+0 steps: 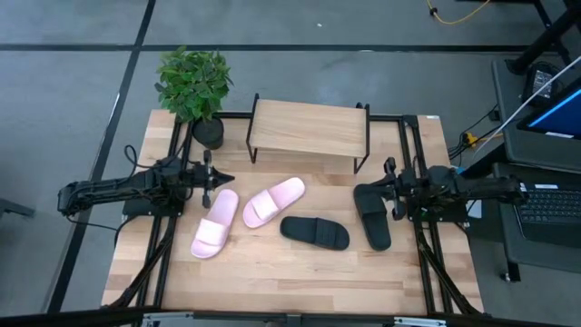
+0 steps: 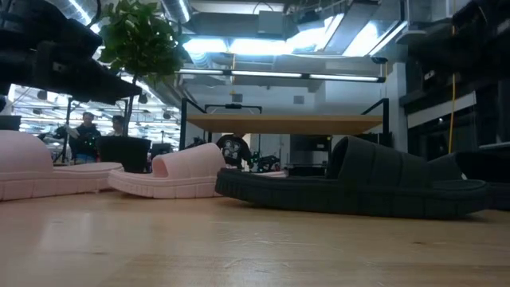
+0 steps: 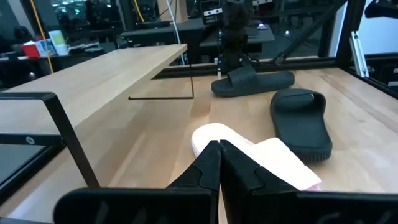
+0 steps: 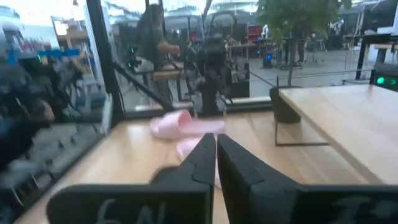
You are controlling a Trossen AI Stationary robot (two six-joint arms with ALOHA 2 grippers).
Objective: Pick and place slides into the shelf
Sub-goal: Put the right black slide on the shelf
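Two light pink slides lie sole-down on the table's left middle. One black slide lies near the centre and the other black slide to its right. The shelf stands on thin black legs at the far edge, its plank top bare. My left gripper is shut and hovers by the far end of the left pink slide. My right gripper is shut and hangs over the right black slide's far end. In the low view the slides lie flat in front of the shelf.
A potted plant stands at the table's far left corner beside the shelf. Black rails run along the table's sides. People sit in the room beyond the table. A laptop sits off the table's right edge.
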